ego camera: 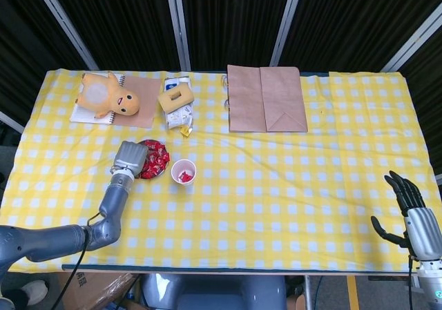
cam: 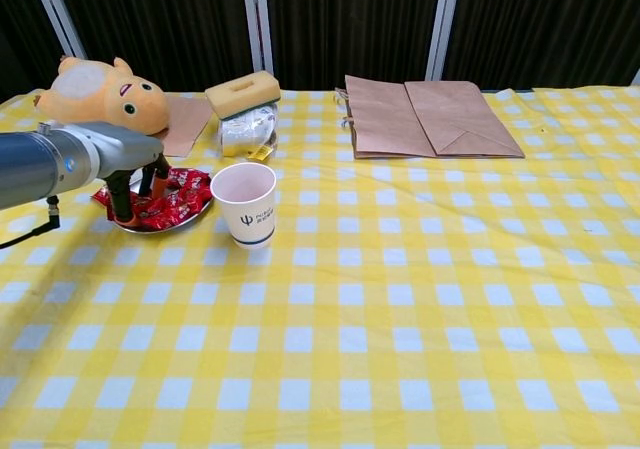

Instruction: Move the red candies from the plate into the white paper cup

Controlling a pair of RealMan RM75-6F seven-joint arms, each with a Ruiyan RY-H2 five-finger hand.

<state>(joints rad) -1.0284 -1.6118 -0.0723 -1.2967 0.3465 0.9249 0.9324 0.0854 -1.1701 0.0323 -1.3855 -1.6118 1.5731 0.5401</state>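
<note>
Red candies (ego camera: 157, 159) (cam: 182, 194) lie heaped on a small metal plate (ego camera: 152, 177) (cam: 160, 228) at the left of the yellow checked table. Just right of it stands the white paper cup (ego camera: 184, 171) (cam: 246, 203), upright, with a red candy showing inside in the head view. My left hand (ego camera: 130, 156) (cam: 118, 159) hangs over the plate's left side, its fingers (cam: 123, 205) pointing down and apart, their tips in the pile. No candy is seen lifted. My right hand (ego camera: 409, 201) rests far off at the table's front right corner, holding nothing, fingers spread.
A yellow plush toy (ego camera: 107, 96) (cam: 98, 91) lies on a notebook at the back left. A sponge (ego camera: 175, 99) (cam: 242, 92) sits on white packets behind the cup. A flat brown paper bag (ego camera: 266, 108) (cam: 430, 117) lies at the back centre.
</note>
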